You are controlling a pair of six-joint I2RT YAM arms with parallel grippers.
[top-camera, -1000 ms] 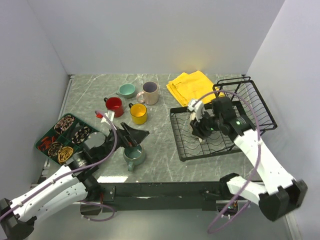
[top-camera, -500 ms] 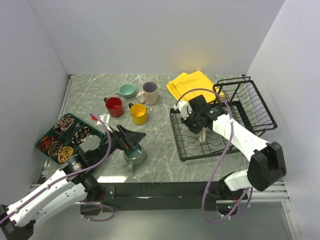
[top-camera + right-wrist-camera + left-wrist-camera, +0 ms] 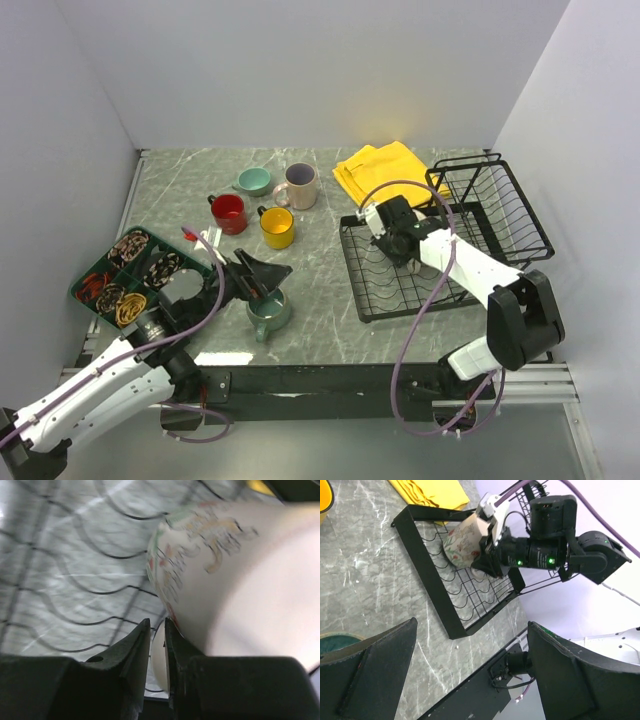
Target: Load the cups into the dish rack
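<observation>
Cream floral ceramic mug (image 3: 465,542) tilted over black wire dish rack (image 3: 425,572), upper centre, pinched by closed right pincer (image 3: 157,635), left pincer (image 3: 268,278) spread wide above grey-teal mug (image 3: 270,315), lower left

White arms (image 3: 470,268); black joints (image 3: 520,322); purple cables (image 3: 219,285)

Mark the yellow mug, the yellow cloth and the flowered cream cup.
yellow mug (image 3: 277,228): top external view, on its yellow inside.
yellow cloth (image 3: 385,172): top external view, on the middle of the folded fabric.
flowered cream cup (image 3: 461,541): left wrist view, on its patterned outer wall.
</observation>
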